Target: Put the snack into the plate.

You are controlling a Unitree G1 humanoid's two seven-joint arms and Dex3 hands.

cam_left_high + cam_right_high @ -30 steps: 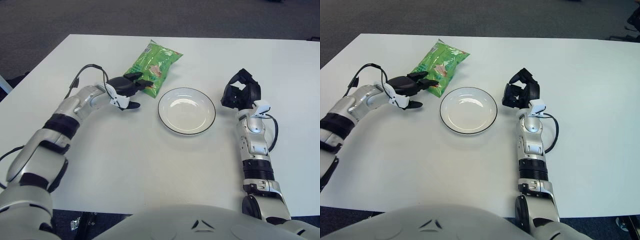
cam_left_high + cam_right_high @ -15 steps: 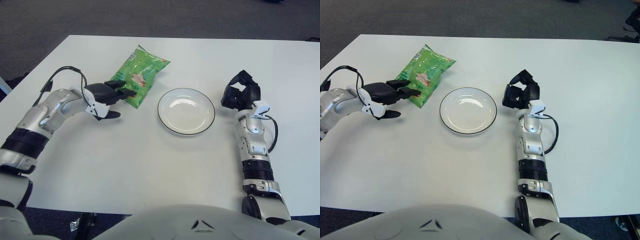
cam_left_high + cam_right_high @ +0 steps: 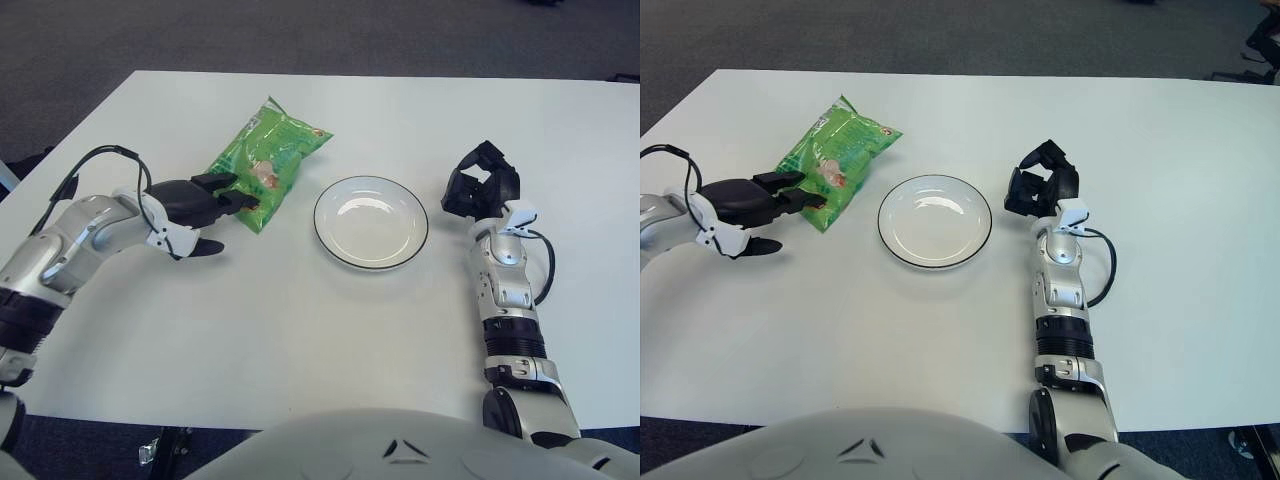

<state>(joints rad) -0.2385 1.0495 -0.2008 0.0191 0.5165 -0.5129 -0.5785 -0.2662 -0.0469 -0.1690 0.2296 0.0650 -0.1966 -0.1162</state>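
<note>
snack [image 3: 264,163], a green bag with a red and white print, lies flat on the white table [image 3: 300,320], long axis running from about 1 o'clock down to 7 o'clock. it sits near the plate [image 3: 371,221], at roughly 10 o'clock from it, with a strip of bare table between bag and rim.

left hand [image 3: 199,204] is at the bag's near end, at 7 o'clock of the snack. dark fingers [image 3: 243,200] reach onto the lower edge of the bag but are not closed on it; one finger lies over the top of the bag corner, another shows just under it. thumb points down and toward the table below the hand. a black cable loops over the left forearm behind the wrist.

plate is white with a thin dark rim, round, shallow, nothing in it. it stands near the table's middle.

right hand [image 3: 481,187] shows at 3 o'clock of the plate, just beside its rim but apart from it. fingers are curled inward and hold nothing. forearm runs straight back toward 6 o'clock, a black cable looping at the wrist.
</note>
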